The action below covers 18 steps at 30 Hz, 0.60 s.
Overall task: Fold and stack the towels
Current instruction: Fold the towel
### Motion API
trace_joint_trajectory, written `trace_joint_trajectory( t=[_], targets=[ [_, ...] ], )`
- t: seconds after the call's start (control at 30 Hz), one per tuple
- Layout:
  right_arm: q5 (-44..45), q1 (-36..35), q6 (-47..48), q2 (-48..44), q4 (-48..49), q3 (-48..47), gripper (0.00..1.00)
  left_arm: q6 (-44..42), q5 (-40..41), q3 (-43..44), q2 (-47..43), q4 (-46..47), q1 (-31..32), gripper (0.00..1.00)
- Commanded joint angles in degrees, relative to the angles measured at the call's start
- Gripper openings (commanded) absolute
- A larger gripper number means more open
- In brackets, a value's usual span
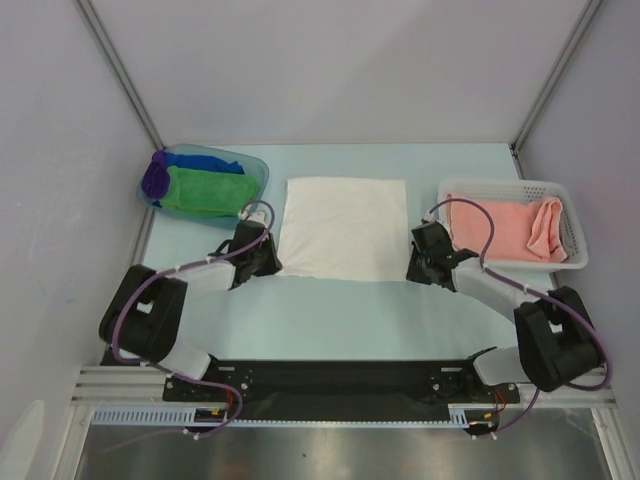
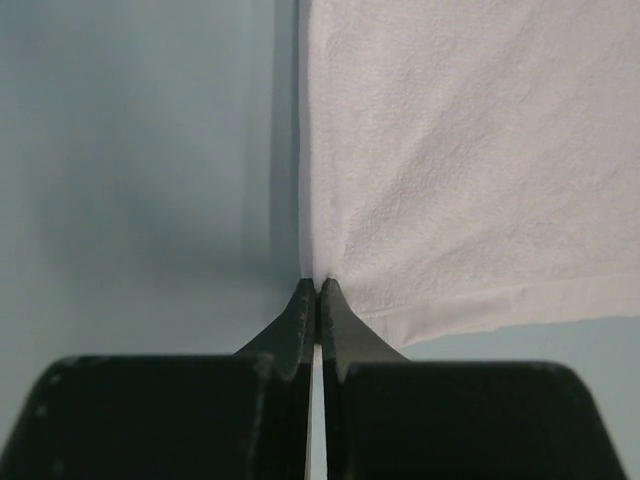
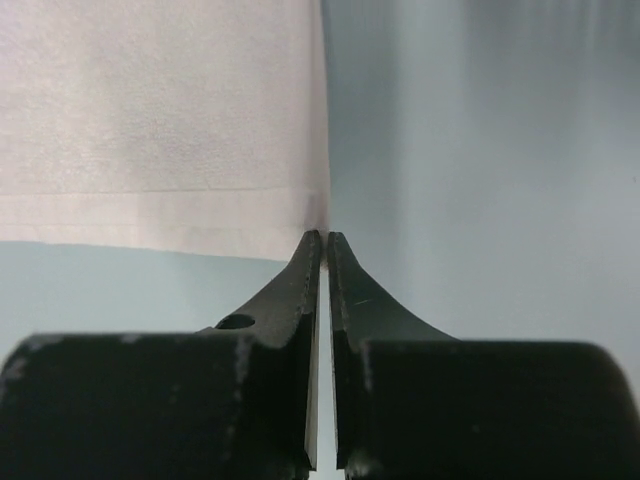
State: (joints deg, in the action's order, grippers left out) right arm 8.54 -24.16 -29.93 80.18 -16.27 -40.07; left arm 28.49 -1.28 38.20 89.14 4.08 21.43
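Observation:
A white towel point(image 1: 345, 228) lies spread flat in the middle of the table. My left gripper point(image 1: 272, 262) is shut on its near left corner; in the left wrist view the cloth point(image 2: 470, 150) puckers where the closed tips point(image 2: 317, 283) pinch its edge. My right gripper point(image 1: 413, 262) is shut on the near right corner, and the right wrist view shows the towel's hem point(image 3: 160, 110) meeting the closed tips point(image 3: 326, 236). Green point(image 1: 205, 192), blue point(image 1: 212, 161) and purple point(image 1: 155, 180) towels lie in a tub, and a salmon pink towel point(image 1: 505, 228) lies in a basket.
The translucent blue tub point(image 1: 252, 164) stands at the back left, just beyond my left arm. The white mesh basket point(image 1: 500, 186) stands at the right, close behind my right arm. Grey walls close in the table on three sides.

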Motion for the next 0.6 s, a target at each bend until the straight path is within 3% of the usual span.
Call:
trace_joint_trajectory(
  t=[0.0, 0.23, 0.33, 0.37, 0.4, 0.43, 0.5, 0.57],
  targets=[
    [-0.6, -0.9, 0.2, -7.4, -6.0, 2.1, 0.03, 1.1, 1.1, -5.8, -11.2, -10.0, 0.5, 0.00],
    [-3.3, -4.0, -5.6, -21.3, -13.7, 9.0, 0.09, 9.8, -1.6, -14.9, -34.6, -18.5, 0.9, 0.01],
    [-4.1, -6.6, -9.1, -26.2, -16.6, 9.9, 0.26, 11.9, -1.5, -16.3, -41.8, -22.3, 1.4, 0.17],
    [-3.1, -7.9, -9.6, -27.0, -17.1, 9.6, 0.30, 11.9, -1.3, -16.1, -42.6, -23.5, 1.4, 0.30],
    [-2.7, -8.4, -10.7, -28.4, -17.4, 9.3, 0.41, 11.6, -1.1, -15.9, -43.2, -23.7, 1.4, 0.37],
    [-2.4, -8.5, -11.0, -28.8, -18.0, 8.1, 0.46, 11.2, -0.8, -15.1, -43.2, -24.7, 1.4, 0.43],
    [-1.1, -8.5, -10.5, -28.5, -17.8, 6.1, 0.58, 10.3, -1.2, -13.2, -42.1, -25.7, 1.4, 0.47],
    [2.3, -8.4, -8.9, -26.3, -17.7, 0.9, 0.63, 10.0, -0.5, -11.1, -40.8, -26.3, 1.4, 0.49]
  ],
)
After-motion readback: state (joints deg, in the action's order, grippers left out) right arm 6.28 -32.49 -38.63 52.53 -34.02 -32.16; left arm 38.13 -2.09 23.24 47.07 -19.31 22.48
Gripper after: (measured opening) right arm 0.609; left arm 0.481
